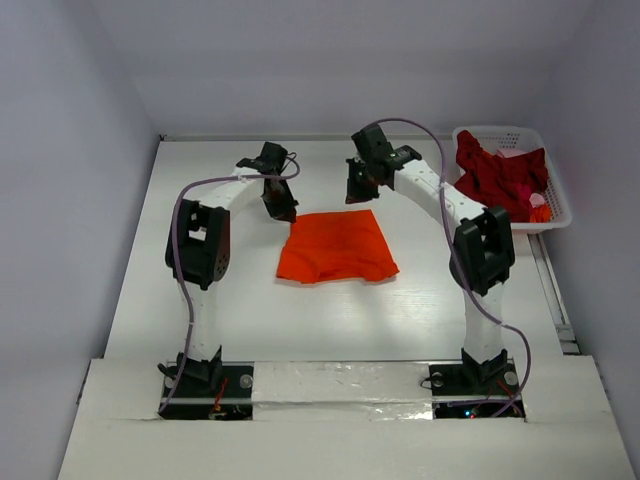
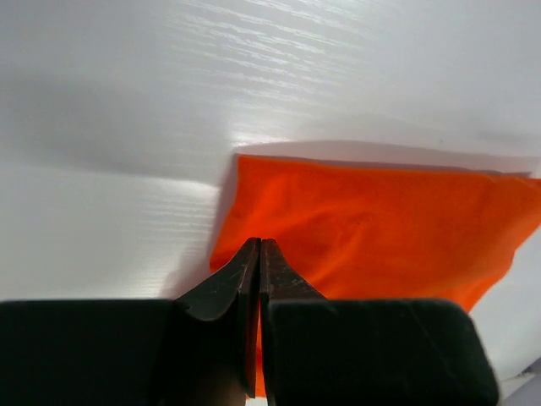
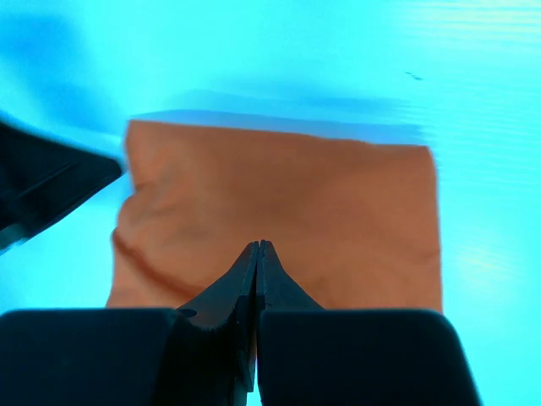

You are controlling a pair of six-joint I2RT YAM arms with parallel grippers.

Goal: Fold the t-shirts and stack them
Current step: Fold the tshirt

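Both pressed together and empty, the left gripper and right gripper are hovering at the far corners of the orange t-shirt, needing to spread before pinching evenly.

I count one orange t-shirt, one white lattice basket, dark red t-shirts too tangled to number, and two of mine: left gripper and right gripper.

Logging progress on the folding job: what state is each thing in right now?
Orange shirt: folded, lying flat on the table.
Dark red shirts: crumpled, unfolded, in the basket.
Basket: upright, holding the red shirts.
Left gripper: shut, over the orange shirt.
Right gripper: shut, over the orange shirt.
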